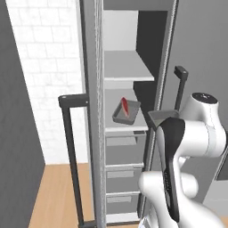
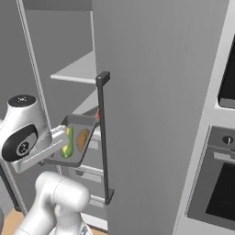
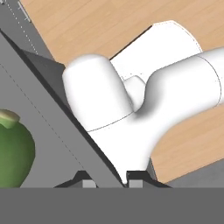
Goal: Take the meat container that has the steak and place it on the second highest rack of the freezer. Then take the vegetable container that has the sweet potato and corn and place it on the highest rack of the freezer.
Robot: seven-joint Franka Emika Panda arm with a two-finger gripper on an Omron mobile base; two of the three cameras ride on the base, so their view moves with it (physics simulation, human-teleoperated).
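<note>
Freezer (image 1: 127, 67) fills the middle of the left base frame, door swung wide, pale shelves above and drawers below. The highest rack (image 1: 127, 67) sits bare at upper centre; one shelf lower, the meat container (image 1: 125, 111) with the steak (image 1: 125, 106) already rests at centre frame, so the first half looks done.

Vegetable container (image 2: 73, 140) hangs in the left-centre of the right base frame, beside the black door handle (image 2: 103, 137), well below the top shelf. It reads as a stiff, shallow grey tray, probably light, but its load is loose: the corn (image 2: 68, 142) is round and could roll, and the sweet potato (image 2: 82, 140) could slide if the tray tips.

Claw (image 3: 109, 181), at the bottom of the hand frame, is narrowed onto the tray's thin rim, pinching one wall. An edge hold like that gives leverage against the wrist, so I'd keep the tray level while lifting.
</note>
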